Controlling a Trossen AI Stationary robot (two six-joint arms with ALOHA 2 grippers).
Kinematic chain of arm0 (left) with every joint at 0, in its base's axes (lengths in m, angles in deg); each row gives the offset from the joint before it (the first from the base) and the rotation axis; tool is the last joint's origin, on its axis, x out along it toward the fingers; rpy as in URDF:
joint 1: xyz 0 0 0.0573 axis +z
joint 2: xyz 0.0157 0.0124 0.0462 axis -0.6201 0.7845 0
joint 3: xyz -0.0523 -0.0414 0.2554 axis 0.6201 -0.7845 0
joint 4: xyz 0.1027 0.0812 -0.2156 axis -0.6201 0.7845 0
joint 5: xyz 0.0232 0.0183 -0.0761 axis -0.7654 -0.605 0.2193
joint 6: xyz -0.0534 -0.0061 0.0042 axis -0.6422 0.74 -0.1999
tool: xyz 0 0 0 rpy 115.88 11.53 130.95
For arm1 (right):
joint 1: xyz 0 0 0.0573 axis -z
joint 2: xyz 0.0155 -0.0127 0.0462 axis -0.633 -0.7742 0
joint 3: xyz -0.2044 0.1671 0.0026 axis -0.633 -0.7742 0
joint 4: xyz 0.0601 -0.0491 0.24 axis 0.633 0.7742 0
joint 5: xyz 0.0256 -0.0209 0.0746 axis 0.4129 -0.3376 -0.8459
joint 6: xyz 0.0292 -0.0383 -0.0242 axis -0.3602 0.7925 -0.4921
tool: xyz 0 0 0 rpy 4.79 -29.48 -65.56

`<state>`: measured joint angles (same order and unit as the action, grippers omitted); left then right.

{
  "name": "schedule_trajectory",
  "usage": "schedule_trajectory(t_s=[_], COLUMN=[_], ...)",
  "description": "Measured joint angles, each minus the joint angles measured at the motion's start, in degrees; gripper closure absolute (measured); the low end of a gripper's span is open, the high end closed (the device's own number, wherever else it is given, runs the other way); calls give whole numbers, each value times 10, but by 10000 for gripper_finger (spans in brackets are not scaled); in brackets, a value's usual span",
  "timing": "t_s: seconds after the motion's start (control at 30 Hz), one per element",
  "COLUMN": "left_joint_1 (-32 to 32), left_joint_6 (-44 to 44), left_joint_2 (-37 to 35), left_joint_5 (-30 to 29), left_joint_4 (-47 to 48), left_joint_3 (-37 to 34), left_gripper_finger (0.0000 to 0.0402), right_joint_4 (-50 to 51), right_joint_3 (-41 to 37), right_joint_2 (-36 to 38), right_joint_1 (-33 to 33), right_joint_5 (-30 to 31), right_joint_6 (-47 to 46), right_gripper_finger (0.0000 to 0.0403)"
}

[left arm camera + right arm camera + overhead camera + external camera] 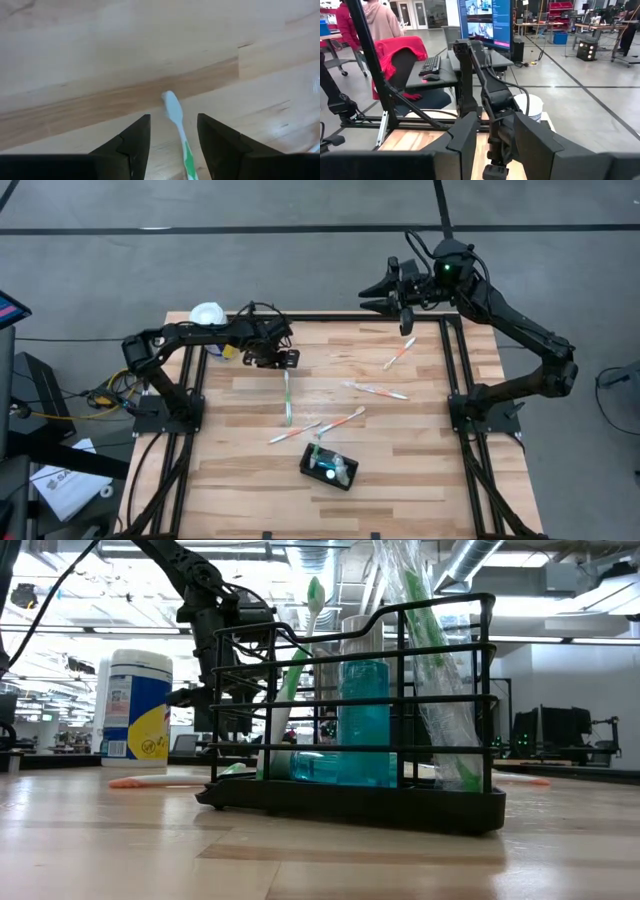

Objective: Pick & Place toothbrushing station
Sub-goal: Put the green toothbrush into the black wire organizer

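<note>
Toothbrushing station (329, 467): a black wire holder standing on the wooden table (240, 480), lower centre of the high view. In the low view the station (360, 710) fills the middle of the frame and holds a blue bottle (364, 720), a green-and-white toothbrush (296, 670) and a clear wrapped item (435, 690).

Left gripper (275, 358): positioned in the upper left part of the table, just above one end of a green toothbrush (287, 398) lying flat on the wood. In the left wrist view the fingers (131, 145) are spread, with the toothbrush (177, 130) lying between them and clear of both; nothing is pinched.

Right gripper (385, 292): raised above the upper right edge of the table, well apart from the station. In the right wrist view its fingers (465, 140) stand apart with nothing between them.

Other items: four orange-and-white toothbrushes (375, 389) lie loose on the table, centre to upper right. A white-lidded canister (208, 314) stands at the upper left corner; in the low view the canister (137, 705) appears at the left.
</note>
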<state>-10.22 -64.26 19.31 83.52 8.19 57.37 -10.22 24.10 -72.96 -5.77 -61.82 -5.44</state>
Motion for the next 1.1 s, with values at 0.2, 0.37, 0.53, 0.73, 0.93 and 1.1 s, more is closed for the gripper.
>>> schedule_trajectory(t_s=[0.2, 0.37, 0.53, 0.73, 0.93, 1.1], left_joint_1=[-6, -12, -8, -8, -10, -10], left_joint_6=[-1, -3, -3, 3, 4, 5], left_joint_2=[26, 59, 75, 103, 117, 115], left_joint_5=[2, 18, 21, 22, 36, 32], left_joint_4=[-8, -22, -52, -52, -53, -53], left_joint_3=[1, 0, 4, 17, 20, 19], left_gripper_finger=[245, 248, 243, 243, 243, 243], right_joint_4=[0, 0, 0, 0, 0, 3], right_joint_3=[0, 0, 0, 0, 0, 0], right_joint_2=[0, 0, 0, 0, 0, 0], right_joint_1=[0, 0, 0, 0, 1, 9], right_joint_5=[0, 0, 0, 0, 0, 0], right_joint_6=[0, 0, 1, 2, 2, 2], right_gripper_finger=[281, 281, 281, 280, 280, 280])
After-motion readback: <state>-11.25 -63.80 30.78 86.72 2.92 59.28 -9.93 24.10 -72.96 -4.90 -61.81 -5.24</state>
